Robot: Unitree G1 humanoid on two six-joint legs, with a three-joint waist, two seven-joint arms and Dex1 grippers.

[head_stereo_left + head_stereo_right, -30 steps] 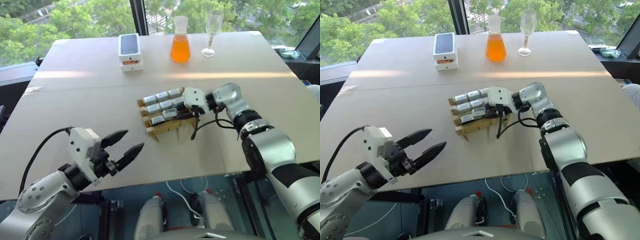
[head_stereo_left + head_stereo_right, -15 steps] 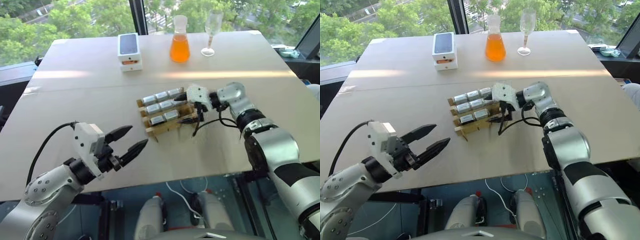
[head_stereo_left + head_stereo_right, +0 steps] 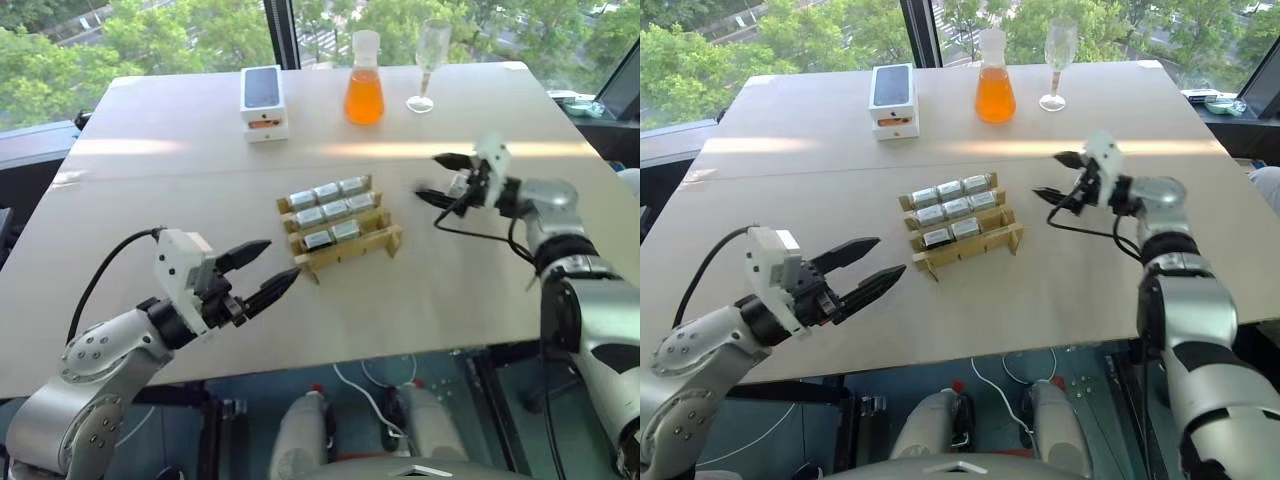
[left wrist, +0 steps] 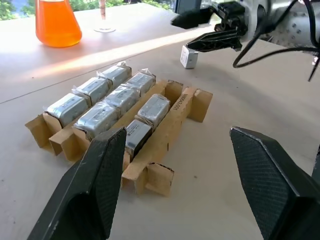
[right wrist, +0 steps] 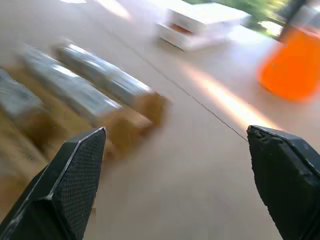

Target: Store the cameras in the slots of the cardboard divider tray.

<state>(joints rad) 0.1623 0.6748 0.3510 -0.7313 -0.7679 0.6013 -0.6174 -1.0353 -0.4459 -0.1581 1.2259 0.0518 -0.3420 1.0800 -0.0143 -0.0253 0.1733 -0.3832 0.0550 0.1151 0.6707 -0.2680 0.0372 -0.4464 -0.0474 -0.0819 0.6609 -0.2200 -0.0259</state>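
The cardboard divider tray (image 3: 340, 231) lies near the middle of the desk (image 3: 150, 200), set at a slant. Eight cameras (image 3: 327, 212) fill its slots: three in the far row, three in the middle row and two in the near row, where the slot at the right end stands open. The cameras lie side by side, their silver-grey tops showing above the cardboard strips.

The left hand (image 3: 262, 273) hovers over the near-left part of the desk, its two black fingers spread and holding nothing, pointing toward the tray's near corner but apart from it. The right hand (image 3: 442, 176) hangs to the right of the tray, well apart from it, its fingers spread wide and empty.

At the far edge of the desk stand a white phone box (image 3: 263, 103), a flask of orange liquid (image 3: 364, 92) and a stemmed glass (image 3: 427, 62), all well apart from the tray.
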